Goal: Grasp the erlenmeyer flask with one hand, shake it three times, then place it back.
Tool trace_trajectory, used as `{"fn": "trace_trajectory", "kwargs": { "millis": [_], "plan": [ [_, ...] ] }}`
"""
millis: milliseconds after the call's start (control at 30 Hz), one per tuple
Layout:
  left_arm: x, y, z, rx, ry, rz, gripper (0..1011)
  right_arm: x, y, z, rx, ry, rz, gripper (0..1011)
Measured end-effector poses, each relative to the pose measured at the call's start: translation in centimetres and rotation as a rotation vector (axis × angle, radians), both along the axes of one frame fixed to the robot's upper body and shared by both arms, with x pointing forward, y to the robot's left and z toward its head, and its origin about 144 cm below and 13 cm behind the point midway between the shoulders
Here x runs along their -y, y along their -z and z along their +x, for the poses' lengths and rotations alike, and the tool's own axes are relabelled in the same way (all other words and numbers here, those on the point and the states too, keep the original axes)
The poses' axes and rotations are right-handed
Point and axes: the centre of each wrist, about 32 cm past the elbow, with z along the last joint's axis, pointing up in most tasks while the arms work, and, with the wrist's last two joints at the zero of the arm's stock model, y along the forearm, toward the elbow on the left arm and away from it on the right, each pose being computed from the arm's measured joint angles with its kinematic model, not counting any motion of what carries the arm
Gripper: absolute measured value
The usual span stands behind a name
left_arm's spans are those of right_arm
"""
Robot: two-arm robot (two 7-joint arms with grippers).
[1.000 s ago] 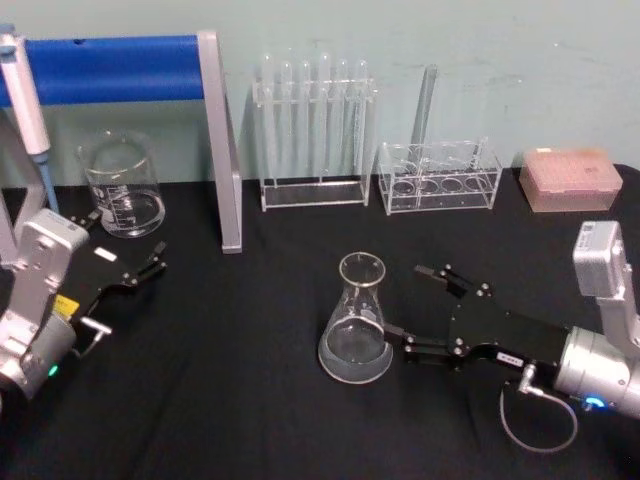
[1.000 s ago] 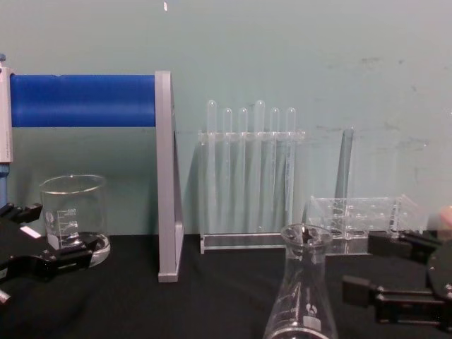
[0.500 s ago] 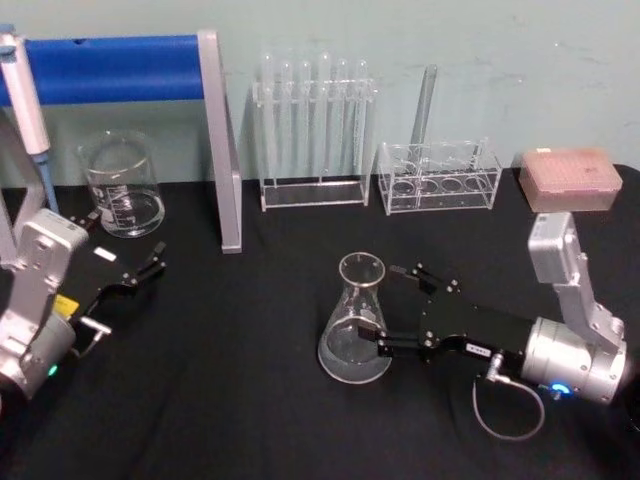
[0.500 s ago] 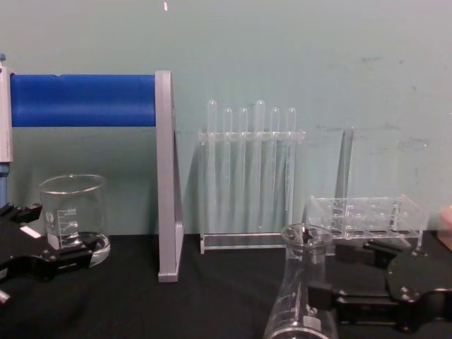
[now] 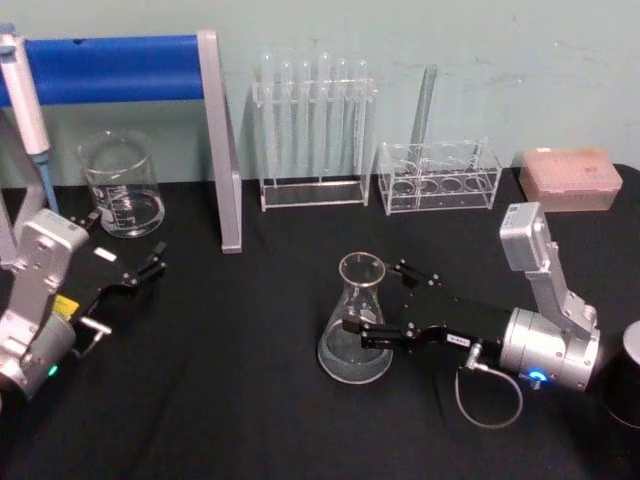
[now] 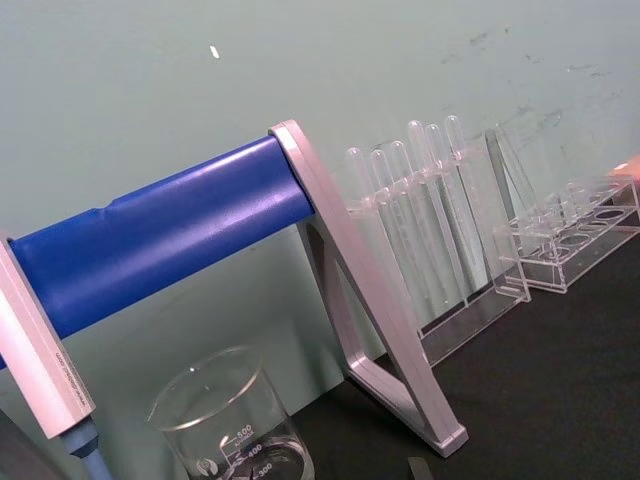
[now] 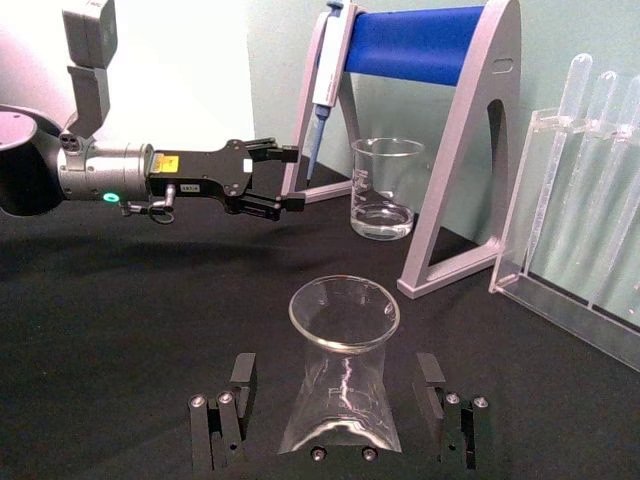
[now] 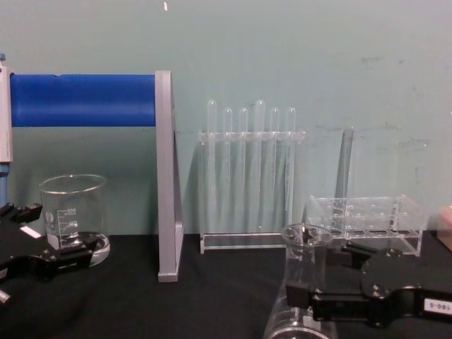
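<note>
Head view, flask: the clear glass cone-shaped flask (image 5: 355,325) stands upright on the black worktop (image 5: 230,395), just below the middle of the frame.
Head view, right gripper: the black right gripper (image 5: 375,296) lies to the right of the flask, and its silver arm is at the lower right. Its fingers are spread wide, one on each side of the flask.
Head view, left gripper: the black left gripper (image 5: 128,238) is at the left edge, well apart from the flask. Its fingers are spread too.
Head view, back row: across the top stand a round clear glass beaker (image 5: 122,190), a blue bar on a grey stand (image 5: 110,68), a clear rack of thin test tubes (image 5: 315,130), a low clear rack (image 5: 440,178) and a pink box (image 5: 570,178).
Left wrist view, things: the blue bar (image 6: 170,230), the beaker (image 6: 230,425) and the test tubes (image 6: 420,220) stand by the green wall.
Right wrist view, flask: the flask (image 7: 343,330) stands between the two black fingers (image 7: 240,385). A small gap shows on each side, so they are not squeezing it.
Right wrist view, left gripper: farther off, the left gripper (image 7: 293,178) is near the beaker (image 7: 385,190), fingers apart.
Chest view, flask: the flask (image 8: 304,251) is at the lower right of the middle. One finger of the right gripper (image 8: 319,272) crosses in front of it.
Chest view, left gripper: it is at the lower left corner, in front of the beaker (image 8: 70,212).
</note>
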Motion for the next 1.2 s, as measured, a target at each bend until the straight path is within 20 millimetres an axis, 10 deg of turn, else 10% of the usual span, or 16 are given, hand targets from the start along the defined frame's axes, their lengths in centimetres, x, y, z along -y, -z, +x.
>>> {"fn": "trace_trajectory", "kwargs": {
  "millis": [1200],
  "plan": [
    [0.0,0.0,0.0,0.0,0.0,0.0,1001,-0.6,0.0,1.3,-0.026,0.0,0.021,1002]
  ]
}}
